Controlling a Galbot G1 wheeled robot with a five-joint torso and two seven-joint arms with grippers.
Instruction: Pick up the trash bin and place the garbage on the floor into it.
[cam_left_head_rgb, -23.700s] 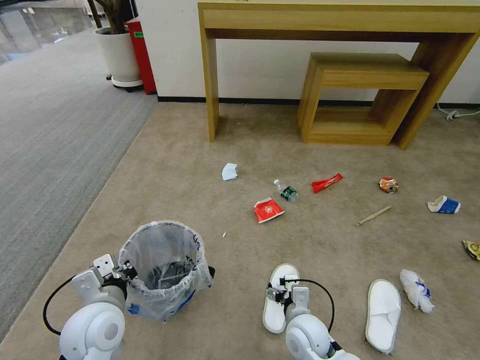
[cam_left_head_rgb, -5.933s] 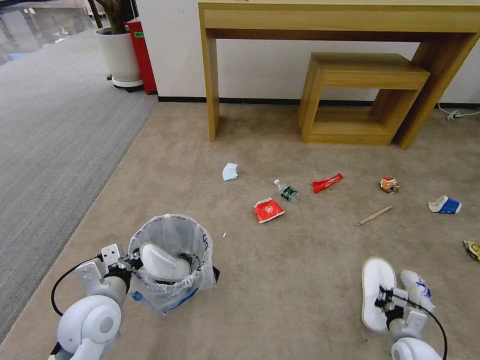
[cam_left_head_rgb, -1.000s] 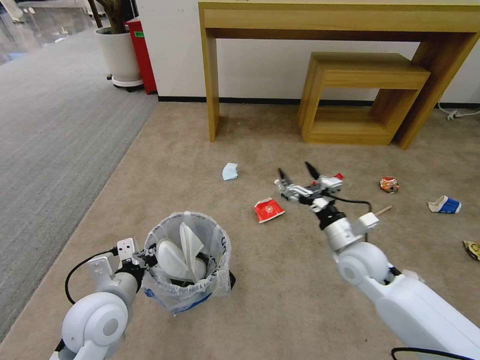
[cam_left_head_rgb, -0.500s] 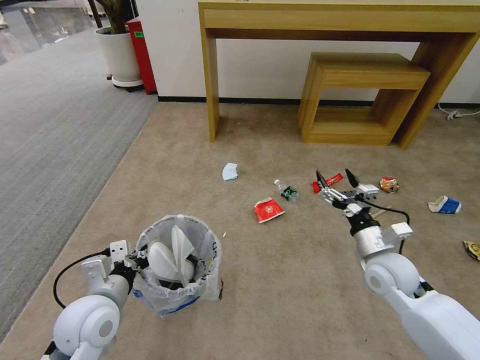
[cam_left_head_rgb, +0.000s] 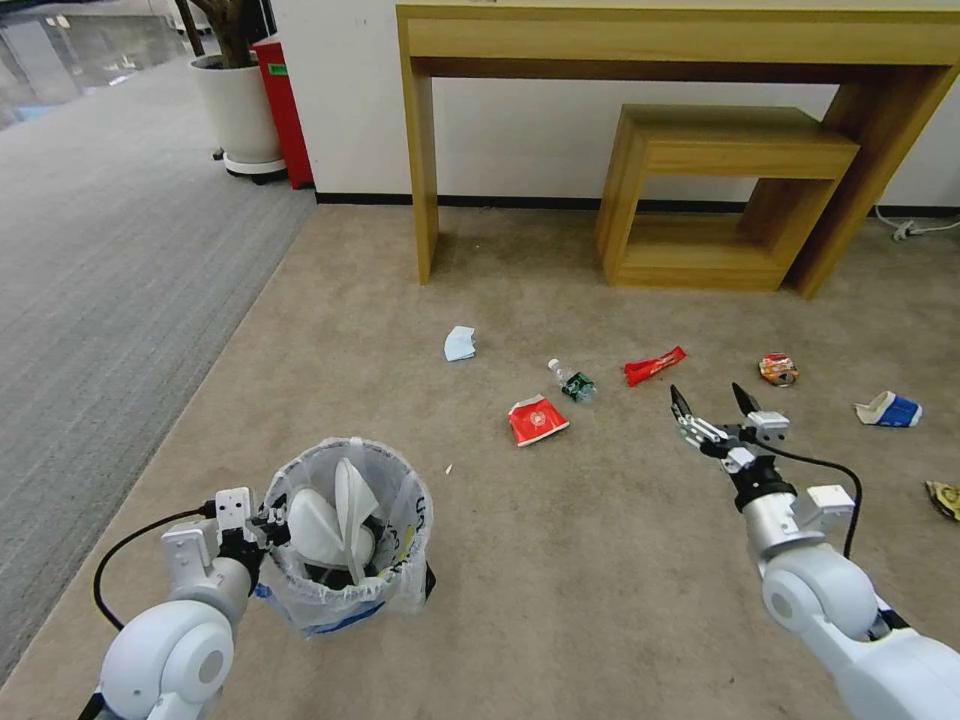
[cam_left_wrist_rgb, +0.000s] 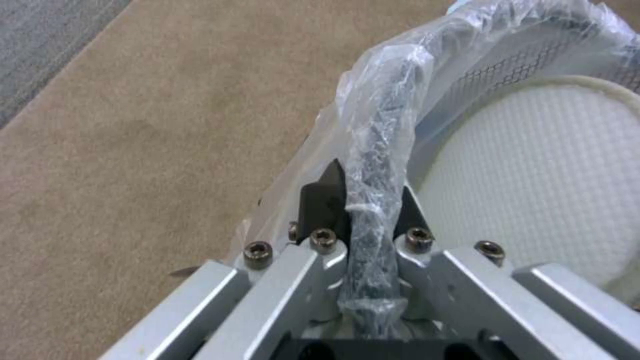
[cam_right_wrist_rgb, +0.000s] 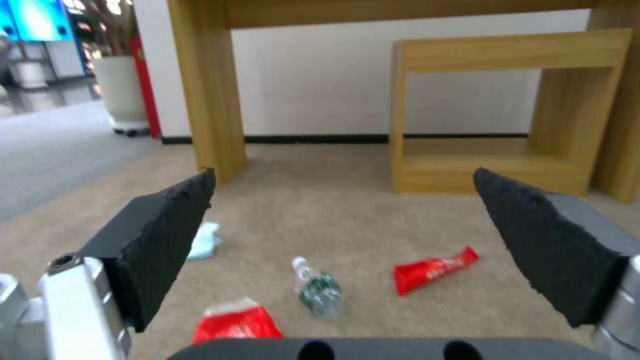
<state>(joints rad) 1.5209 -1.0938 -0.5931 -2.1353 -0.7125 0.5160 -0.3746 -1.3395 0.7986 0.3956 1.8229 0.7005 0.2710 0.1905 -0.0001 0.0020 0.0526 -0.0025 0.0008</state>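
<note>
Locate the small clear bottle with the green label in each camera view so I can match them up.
Head view: the mini bottle lies on the carpet mid-frame, ahead and left of the open right gripper.
Right wrist view: the bottle sits low between the fingertips.
Left wrist view: not in it.
Shared landmark: the long red wrapper, just right of the bottle.

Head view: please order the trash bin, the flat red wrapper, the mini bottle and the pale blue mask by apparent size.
1. trash bin, clearly largest
2. flat red wrapper
3. mini bottle and pale blue mask: look alike, unranked; both lie farther away.
</note>
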